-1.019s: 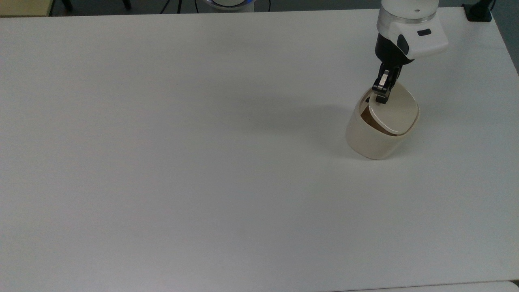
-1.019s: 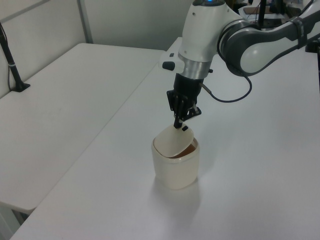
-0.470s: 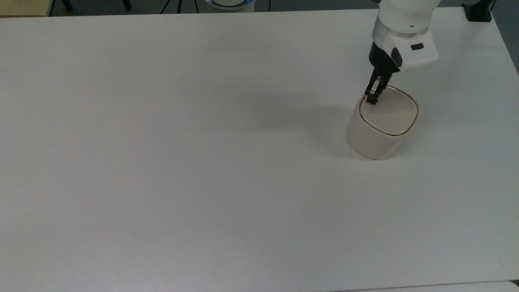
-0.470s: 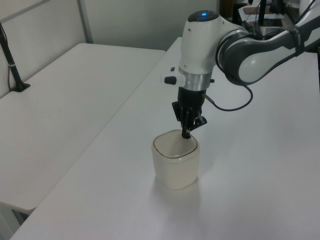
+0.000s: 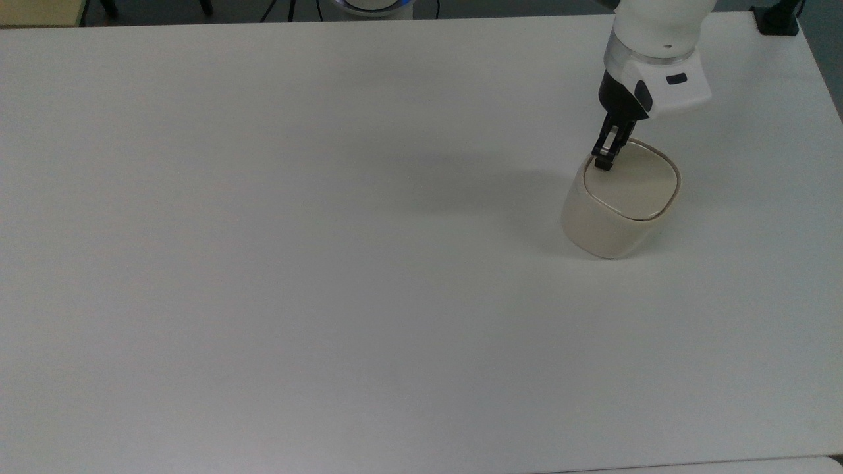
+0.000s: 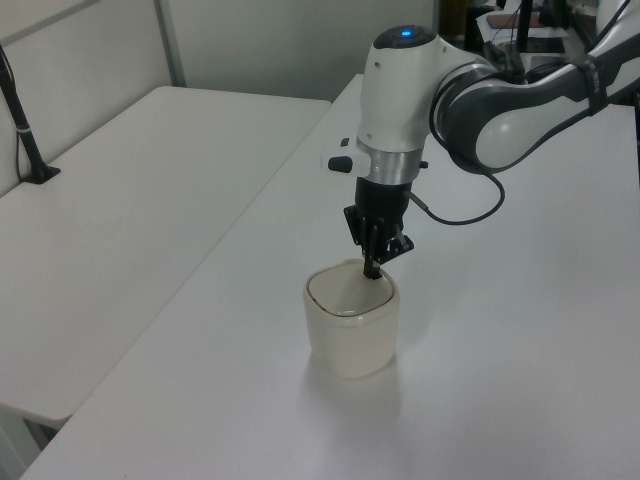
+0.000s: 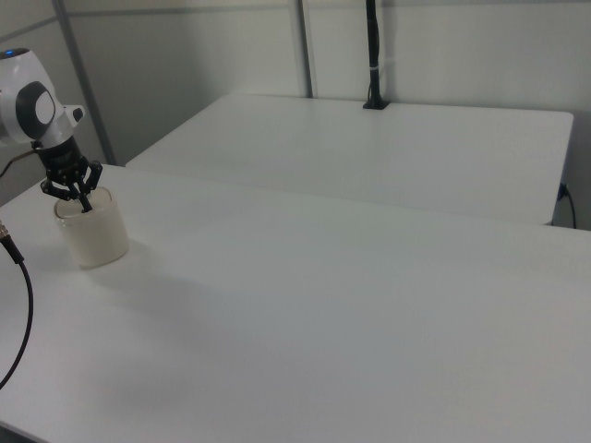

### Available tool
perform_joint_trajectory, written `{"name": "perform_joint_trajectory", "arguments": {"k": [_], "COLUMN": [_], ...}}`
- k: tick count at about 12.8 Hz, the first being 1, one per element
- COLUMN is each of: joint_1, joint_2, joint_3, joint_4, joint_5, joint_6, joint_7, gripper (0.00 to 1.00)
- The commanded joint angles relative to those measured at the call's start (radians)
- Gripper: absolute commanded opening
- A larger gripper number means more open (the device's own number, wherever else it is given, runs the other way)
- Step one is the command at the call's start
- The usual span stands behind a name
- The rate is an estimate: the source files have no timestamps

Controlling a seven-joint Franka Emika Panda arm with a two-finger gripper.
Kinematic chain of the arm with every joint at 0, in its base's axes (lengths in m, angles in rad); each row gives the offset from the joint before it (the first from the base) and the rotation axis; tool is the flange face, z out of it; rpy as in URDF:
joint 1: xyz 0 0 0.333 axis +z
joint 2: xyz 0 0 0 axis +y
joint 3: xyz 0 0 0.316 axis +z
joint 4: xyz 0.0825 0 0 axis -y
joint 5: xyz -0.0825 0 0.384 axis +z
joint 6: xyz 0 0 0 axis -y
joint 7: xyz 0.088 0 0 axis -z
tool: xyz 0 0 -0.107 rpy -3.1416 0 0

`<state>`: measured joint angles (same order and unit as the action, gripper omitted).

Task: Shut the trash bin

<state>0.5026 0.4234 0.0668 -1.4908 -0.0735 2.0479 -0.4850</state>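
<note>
The cream-white trash bin (image 5: 599, 227) stands on the white table (image 5: 329, 263) near the top view's right side. Its flat lid (image 5: 639, 181) lies level in the rim, with no brown inside showing. My gripper (image 5: 603, 162) points down at the lid's edge nearest the arm, its fingers pressed together on the small black tab there. In the left view the bin (image 6: 350, 340) sits below the gripper (image 6: 371, 270). In the right view the bin (image 7: 92, 242) is at the far left with the gripper (image 7: 85, 207) on its top.
A second white table (image 6: 120, 200) adjoins on the left view's left, with a black post (image 6: 25, 130) clamped to it. A black cable (image 6: 465, 200) hangs from the arm. A black clamp (image 5: 777, 20) sits at the table's far corner in the top view.
One second ago the lid was tilted up with the brown inside showing. The gripper went down with it and the lid now lies flat. The gripper has moved only slightly in the last half second.
</note>
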Motion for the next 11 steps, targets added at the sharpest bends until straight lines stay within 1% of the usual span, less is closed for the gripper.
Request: {"name": "perform_joint_trajectory", "arguments": {"k": [1,2,3,4,6,8,11], "joint_1": [-0.018,-0.024,-0.050,-0.083,-0.148,-0.235,-0.353], "joint_2": [-0.043,-0.067,-0.104,-0.135,-0.190,-0.253,-0.327], "joint_3": [-0.007,-0.013,-0.022,-0.028,-0.035,-0.038,-0.041], "joint_4": [0.023,0.023,0.023,0.021,0.020,0.014,0.011], "joint_5": [0.021,0.026,0.026,0.026,0.024,0.023,0.017], "joint_6": [-0.050,-0.054,-0.057,-0.095,-0.191,-0.312,-0.463], "joint_7": [0.038,0.061,0.089,0.124,0.170,0.296,0.324], "gripper": [0.01,0.01,0.01,0.01,0.01,0.01,0.01]}}
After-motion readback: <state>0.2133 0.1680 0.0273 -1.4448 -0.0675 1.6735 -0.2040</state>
